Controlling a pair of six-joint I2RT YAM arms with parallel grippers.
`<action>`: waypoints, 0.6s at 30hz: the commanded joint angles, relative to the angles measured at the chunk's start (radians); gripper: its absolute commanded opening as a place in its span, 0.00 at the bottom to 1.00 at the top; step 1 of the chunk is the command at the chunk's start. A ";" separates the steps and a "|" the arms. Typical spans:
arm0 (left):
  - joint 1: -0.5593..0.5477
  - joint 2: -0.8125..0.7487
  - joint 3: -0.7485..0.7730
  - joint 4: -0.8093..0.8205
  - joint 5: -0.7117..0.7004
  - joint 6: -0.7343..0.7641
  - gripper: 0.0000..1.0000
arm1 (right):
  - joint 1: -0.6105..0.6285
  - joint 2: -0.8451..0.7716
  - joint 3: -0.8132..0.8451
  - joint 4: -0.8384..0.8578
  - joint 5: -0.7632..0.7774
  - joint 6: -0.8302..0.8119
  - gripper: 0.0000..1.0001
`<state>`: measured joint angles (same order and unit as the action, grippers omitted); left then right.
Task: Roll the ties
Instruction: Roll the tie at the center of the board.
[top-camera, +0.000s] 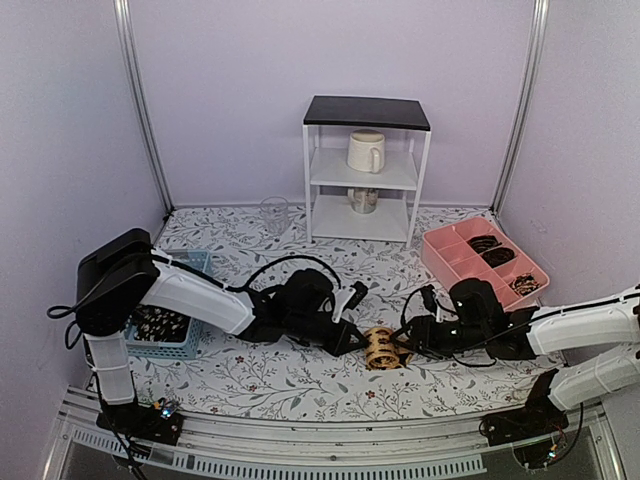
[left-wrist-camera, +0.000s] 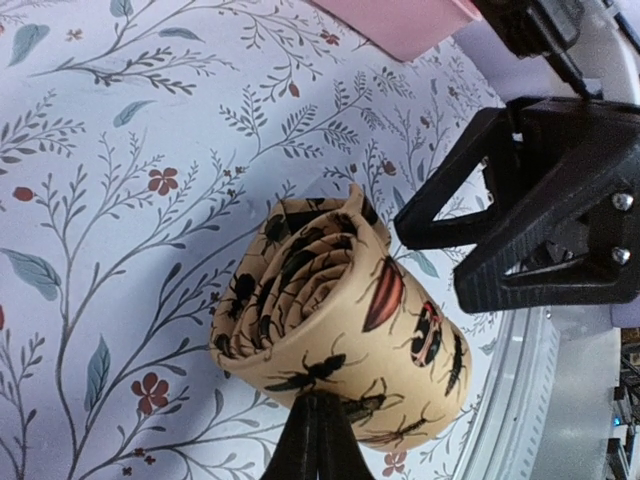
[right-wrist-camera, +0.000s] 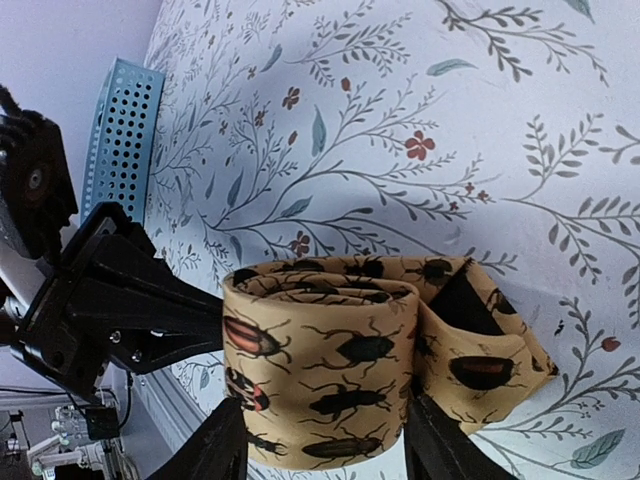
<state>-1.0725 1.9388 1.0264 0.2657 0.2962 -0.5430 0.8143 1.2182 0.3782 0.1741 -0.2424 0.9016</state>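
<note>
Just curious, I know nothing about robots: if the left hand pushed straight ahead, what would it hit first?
The rolled beetle-print tie, sitting right at the left hand's fingertips, probably touching. The right hand is just behind it.

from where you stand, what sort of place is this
Most likely a robot lab test cell dressed like a home tabletop: bare lilac wall panels, a floral table cover, a white shelf unit holding a cream mug, and a rolled tan beetle-print tie.
</note>
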 joint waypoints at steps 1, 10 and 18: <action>-0.013 0.018 0.028 -0.003 -0.008 0.014 0.00 | 0.017 0.024 0.051 0.016 -0.017 0.015 0.57; -0.013 0.018 0.028 -0.004 -0.009 0.007 0.00 | 0.038 0.142 0.118 -0.063 0.017 -0.015 0.59; -0.010 -0.002 0.026 -0.018 -0.034 -0.018 0.05 | 0.022 0.088 0.090 -0.129 0.105 -0.106 0.44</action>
<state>-1.0725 1.9396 1.0321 0.2634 0.2844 -0.5476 0.8452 1.3472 0.4908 0.0937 -0.1917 0.8585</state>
